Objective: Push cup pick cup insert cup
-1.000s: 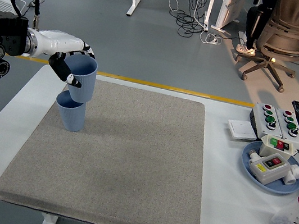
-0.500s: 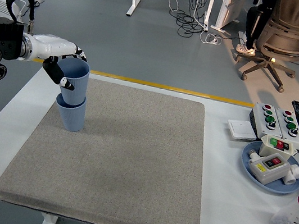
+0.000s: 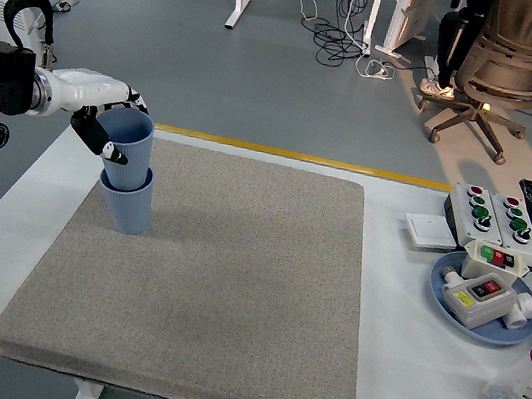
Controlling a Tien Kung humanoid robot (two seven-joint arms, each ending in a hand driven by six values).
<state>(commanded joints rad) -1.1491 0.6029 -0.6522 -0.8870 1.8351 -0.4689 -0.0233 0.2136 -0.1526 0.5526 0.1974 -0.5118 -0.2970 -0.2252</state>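
Observation:
Two blue cups are on the grey mat (image 3: 232,285) at its far left. The lower cup (image 3: 129,206) stands upright on the mat. The upper cup (image 3: 125,149) sits tilted in the lower cup's mouth, leaning left. My left hand (image 3: 103,128) comes in from the left edge and is shut on the upper cup, thumb on its near side, other fingers behind its rim. My right arm is not in view.
At the right of the table stand a button box (image 3: 492,213), a blue plate (image 3: 445,285) holding switch boxes, a white card (image 3: 427,231) and a red-capped bottle (image 3: 524,384). An office chair (image 3: 511,56) is on the floor beyond.
My left hand has carried the upper cup down and to the left, so that it now sits deeper in the lower cup. The lower cup has stayed in place.

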